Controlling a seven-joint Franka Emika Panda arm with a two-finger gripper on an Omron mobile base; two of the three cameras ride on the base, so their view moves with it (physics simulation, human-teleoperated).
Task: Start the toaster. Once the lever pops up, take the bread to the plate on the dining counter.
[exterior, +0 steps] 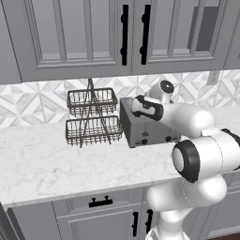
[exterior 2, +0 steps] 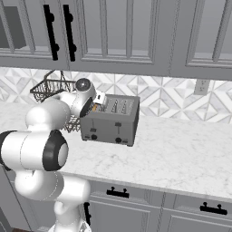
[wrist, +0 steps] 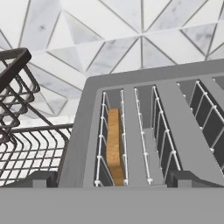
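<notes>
The arm is bent forward over the marble counter (exterior: 42,159), with the gripper (exterior 2: 97,105) held just above the left end of the toaster (exterior 2: 111,120), looking down into its slots. Its tips (wrist: 39,179) are seen spread wide at the bottom of the hand view, holding nothing. The toaster is set near the counter's back edge, beside a two-tier wire basket (exterior: 92,117). The bread (wrist: 114,151) is stood on edge in the leftmost slot, its long axis along the slot.
</notes>
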